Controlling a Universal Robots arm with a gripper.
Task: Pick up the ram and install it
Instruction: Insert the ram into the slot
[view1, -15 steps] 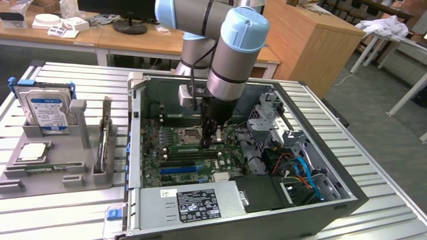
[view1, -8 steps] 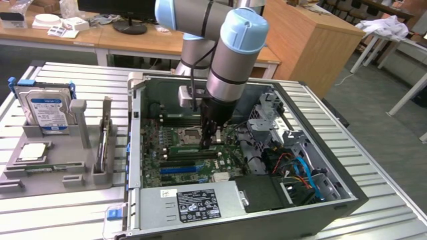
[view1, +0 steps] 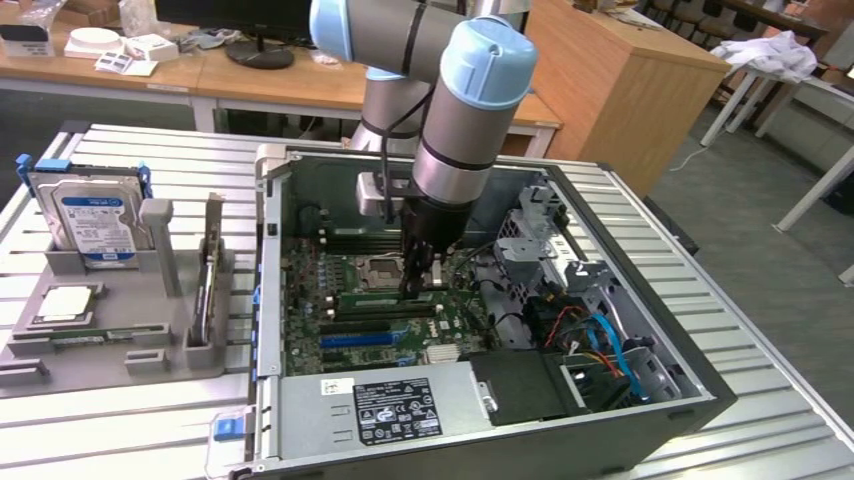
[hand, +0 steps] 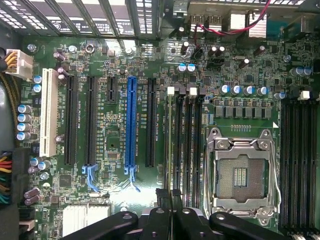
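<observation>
Gripper sits low over the motherboard, jaws drawn nearly together and, by your best reading, pinching the ram, the green stick at centre frame in the exterior view, at the memory slots beside the processor socket. You are at the install step. Seating calls for square alignment with one slot and even downward pressure.

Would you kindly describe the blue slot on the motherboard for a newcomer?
Find the open computer case and its green motherboard. Among the long parallel slots there, the blue slot is the lone blue one; its neighbours are black or white.
</observation>
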